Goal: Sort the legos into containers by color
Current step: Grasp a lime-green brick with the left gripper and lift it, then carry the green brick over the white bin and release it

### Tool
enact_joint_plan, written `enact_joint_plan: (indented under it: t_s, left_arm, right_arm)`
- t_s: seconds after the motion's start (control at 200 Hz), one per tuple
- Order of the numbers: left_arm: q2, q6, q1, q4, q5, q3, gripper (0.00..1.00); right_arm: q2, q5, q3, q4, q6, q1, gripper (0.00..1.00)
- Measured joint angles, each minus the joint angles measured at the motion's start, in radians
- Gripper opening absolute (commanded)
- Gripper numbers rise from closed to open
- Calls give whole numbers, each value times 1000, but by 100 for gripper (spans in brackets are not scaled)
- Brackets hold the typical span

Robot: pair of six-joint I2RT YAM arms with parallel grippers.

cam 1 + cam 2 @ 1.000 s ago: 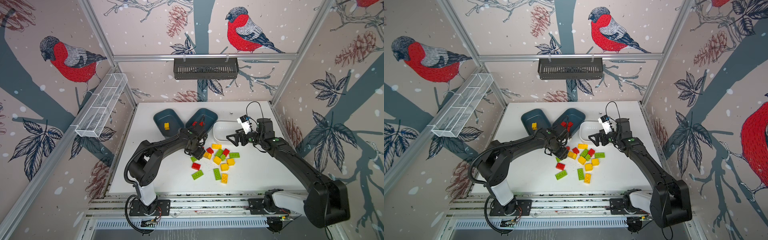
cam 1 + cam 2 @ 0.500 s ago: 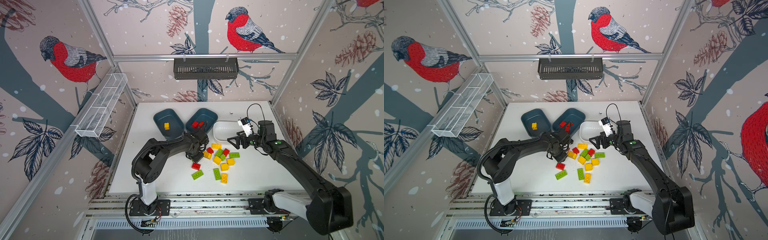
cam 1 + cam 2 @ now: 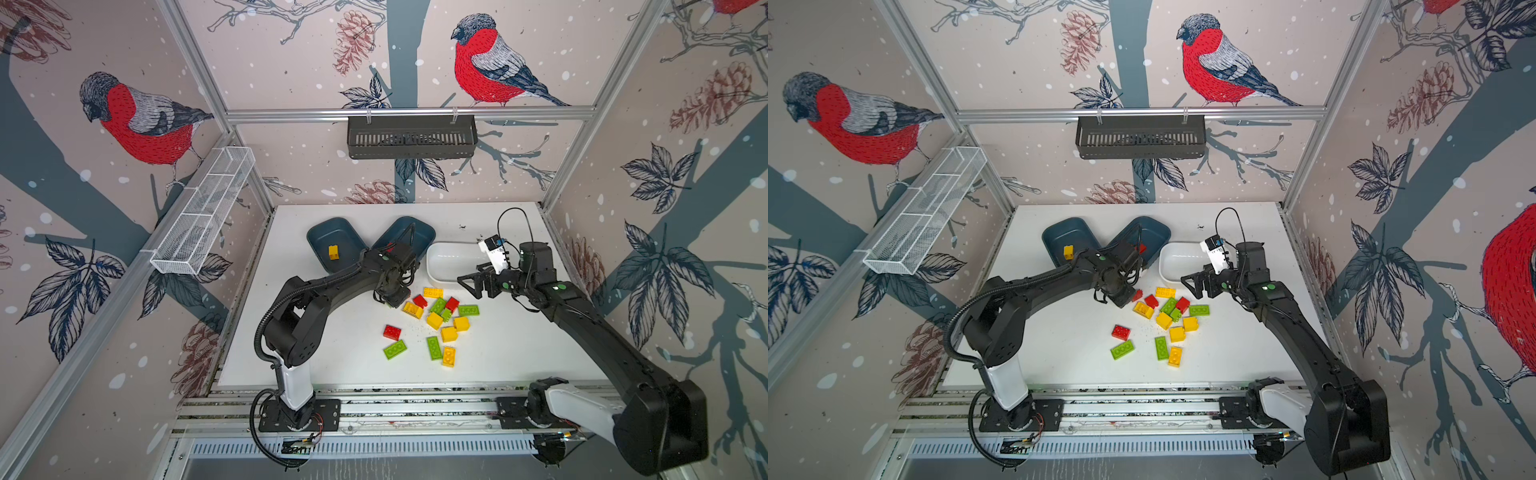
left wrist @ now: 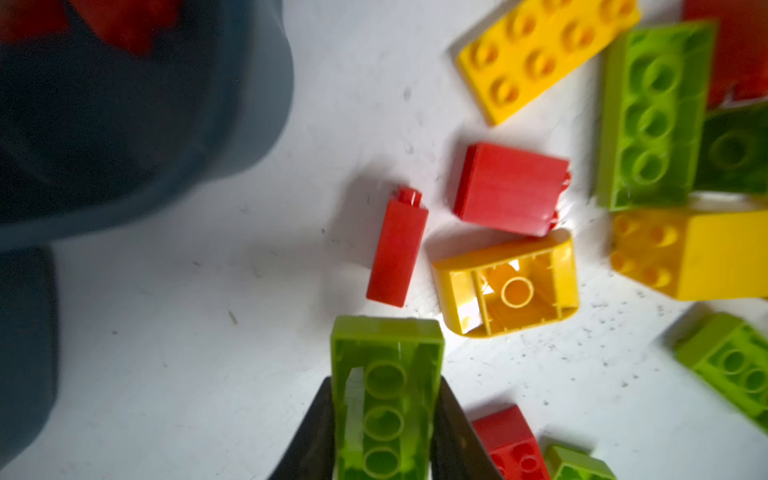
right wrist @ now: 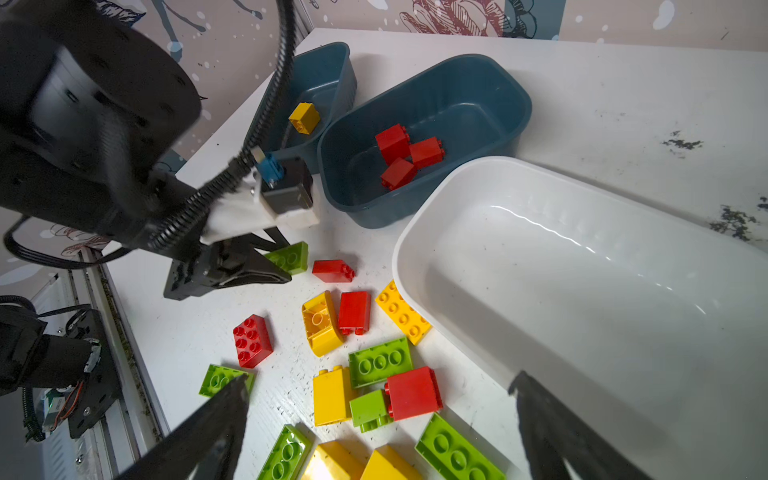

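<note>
left gripper (image 4: pixel 385 399): narrow, clamped on the long sides of a green brick (image 4: pixel 386 345), hollow side facing the wrist camera. It sits at table centre, just on the near side of the mid tub (image 3: pixel 419 235). Cannot tell if the brick is off the table yet.
grip risk: the fingers hold most of the brick's length and only its far end sticks out past the tips. The plastic looks slick, so a fast swing could pivot or drop it.
neighbour risk: a slim red brick (image 4: pixel 397 249) and an upturned yellow brick (image 4: pixel 507 286) lie just beside the held one. A low sweep would scatter them.
wrong-tub risk: the left tub (image 3: pixel 332 232) has one yellow and the mid tub three reds (image 5: pixel 405 151). The white tub (image 3: pixel 446 262) is empty, so it's likely the green's target. The mid tub is closest, and an early release lands there.
clash risk: the right gripper (image 3: pixel 468 284) is wide and empty, straddling the white tub's near rim above the pile (image 3: pixel 440 316). It's right on the left arm's likely route, so the arms could collide unless it backs off.
table (image 3: pixel 519 345): white and flat, tubs in the far half, loose bricks at centre. There are dark crumbs around the pile and scuffs toward the far right corner.
room: bullfinch wallpaper, aluminium frame, wire rack (image 3: pixel 203 216) on the left wall, black basket (image 3: pixel 411 137) on the back rail.
</note>
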Motion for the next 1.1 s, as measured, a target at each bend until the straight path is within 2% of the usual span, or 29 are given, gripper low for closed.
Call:
enact_joint_plan:
  t_s: [0.22,0.385,0.59,0.69,0.876,0.961,1.101]
  left_arm:
    - [80,-61,39,-45,112,298,29]
    - [257,-116,20,-50,181,555,29]
    - [470,-195,-21,-43,185,827,29]
    - [525,-239,-26,-32,184,861,33]
    - [543,-295,-24,10,188,850,64]
    - [526,-297,-26,12,185,825,68]
    - [441,-284,-26,-3,174,745,68]
  right_arm:
    - [-19,5,2,1,0,-23,100]
    - [-34,19,2,1,0,-44,100]
    - [-54,30,2,3,4,-63,99]
    - [-62,32,2,4,4,-71,99]
    - [-68,33,-9,8,3,-77,99]
    - [-68,33,-10,8,4,-78,99]
    - [-65,32,-13,9,4,-79,100]
